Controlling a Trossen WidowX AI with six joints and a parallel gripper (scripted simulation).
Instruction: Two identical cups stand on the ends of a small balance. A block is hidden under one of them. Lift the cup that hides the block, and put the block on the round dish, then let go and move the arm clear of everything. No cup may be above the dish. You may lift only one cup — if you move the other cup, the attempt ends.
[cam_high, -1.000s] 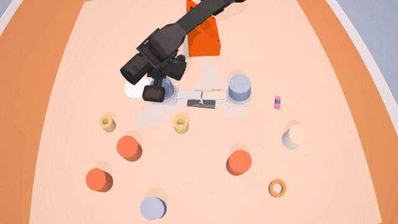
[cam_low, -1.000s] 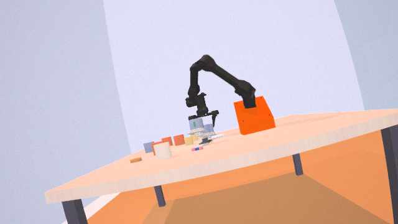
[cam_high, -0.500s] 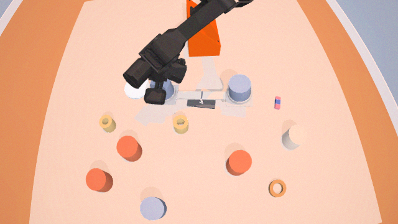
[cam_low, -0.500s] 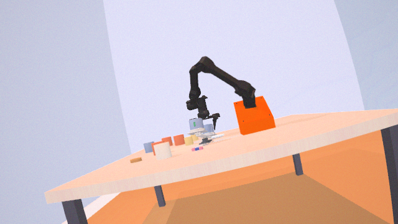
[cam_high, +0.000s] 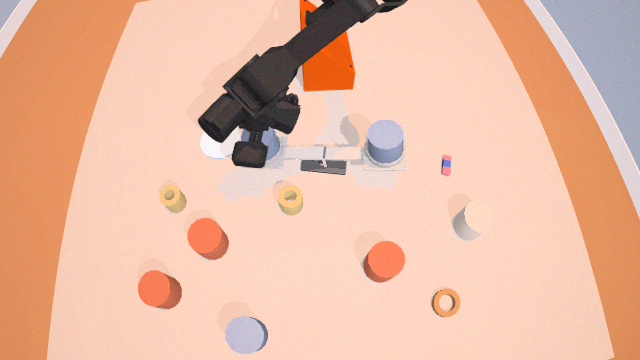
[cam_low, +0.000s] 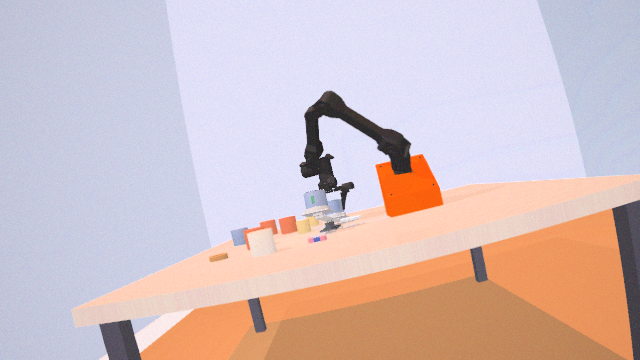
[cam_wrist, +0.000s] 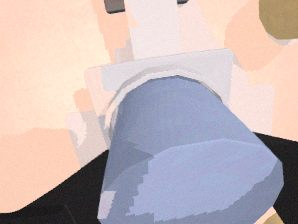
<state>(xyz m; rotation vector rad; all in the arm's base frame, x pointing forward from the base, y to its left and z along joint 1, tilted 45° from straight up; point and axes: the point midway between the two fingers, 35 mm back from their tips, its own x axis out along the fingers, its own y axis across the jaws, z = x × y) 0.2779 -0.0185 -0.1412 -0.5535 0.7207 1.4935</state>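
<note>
Spread around the left-hand cup of the top view, the tool (cam_high: 260, 142) (cam_low: 334, 202) (cam_wrist: 173, 147) has its fingers well parted, one on either side; whether they press on the cup's wall I cannot tell. That near cup (cam_high: 273, 145) (cam_low: 335, 205) (cam_wrist: 175, 115) stands on its end of the balance (cam_high: 345, 152) (cam_low: 330, 227) (cam_wrist: 155, 30), between the fingers, and fills the lower middle of the wrist frame. Its twin, the far cup (cam_high: 385, 142) (cam_low: 315, 200), stands on the other end, right of centre in the top frame and well apart from the tool. A green mark shows on its side in the exterior frame.

The block is out of sight, so which cup covers it cannot be seen. The round dish (cam_high: 214, 145) lies on the worktop (cam_high: 320, 310) (cam_low: 200, 280) (cam_wrist: 40, 60), left of the near cup in the top frame and partly hidden by the arm (cam_high: 320, 37) (cam_low: 360, 120). Below the balance in that frame stand two yellow tubes (cam_high: 290, 200), with red cylinders (cam_high: 205, 236) farther down.
</note>
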